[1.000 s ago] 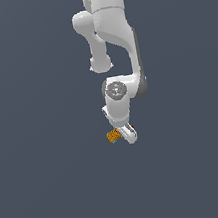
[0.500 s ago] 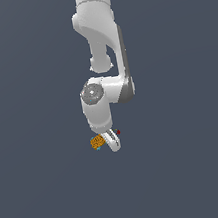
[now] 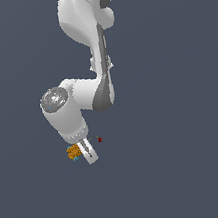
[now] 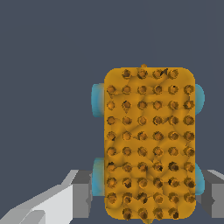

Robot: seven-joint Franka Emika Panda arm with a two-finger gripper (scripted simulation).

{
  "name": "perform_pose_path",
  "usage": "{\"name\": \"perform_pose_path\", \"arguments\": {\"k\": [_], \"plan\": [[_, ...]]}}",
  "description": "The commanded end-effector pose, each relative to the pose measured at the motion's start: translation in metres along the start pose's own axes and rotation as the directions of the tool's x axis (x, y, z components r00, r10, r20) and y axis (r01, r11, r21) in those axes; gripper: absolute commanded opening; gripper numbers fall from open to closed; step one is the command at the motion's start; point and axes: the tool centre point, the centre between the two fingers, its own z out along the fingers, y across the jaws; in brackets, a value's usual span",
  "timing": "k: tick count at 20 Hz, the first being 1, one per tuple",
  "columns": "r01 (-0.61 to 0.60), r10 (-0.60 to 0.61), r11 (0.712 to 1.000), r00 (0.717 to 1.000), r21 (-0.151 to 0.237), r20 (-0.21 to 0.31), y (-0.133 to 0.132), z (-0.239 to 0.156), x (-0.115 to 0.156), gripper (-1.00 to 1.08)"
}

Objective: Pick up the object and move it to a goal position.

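Note:
The object (image 3: 74,151) is a small orange studded block with cyan bits at its edges, held at the tip of the white arm in the exterior view. My gripper (image 3: 81,151) is shut on it, one white finger (image 3: 89,153) showing on the exterior view's right of it. In the wrist view the object (image 4: 148,142) fills the middle as an orange studded slab with cyan knobs on both sides, clamped between the grey finger pads (image 4: 82,193). The object hangs against plain dark background, touching no surface that I can make out.
A tiny dark red dot (image 3: 99,139) sits just to the exterior view's right of the gripper. The white arm (image 3: 87,44) reaches down from the top of the exterior view. All around is a uniform dark grey-blue background.
The arm has swung towards the exterior view's left, carrying the object with it. The wrist has turned, and the object has stayed clamped in the fingers.

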Motion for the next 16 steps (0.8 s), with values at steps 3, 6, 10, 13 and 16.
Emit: {"name": "perform_pose_path", "arguments": {"k": [3,6,10,13,16], "plan": [[0.002,-0.002,1.0,1.0,0.0,0.0,-0.001,-0.013,0.028,-1.0],[0.002,-0.002,1.0,1.0,0.0,0.0,-0.001,-0.018,0.04,-1.0],[0.002,-0.002,1.0,1.0,0.0,0.001,-0.001,-0.022,0.051,-1.0],[0.002,-0.002,1.0,1.0,0.0,0.001,-0.002,-0.024,0.055,-1.0],[0.002,-0.002,1.0,1.0,0.0,0.001,-0.002,-0.025,0.056,-1.0]]}}
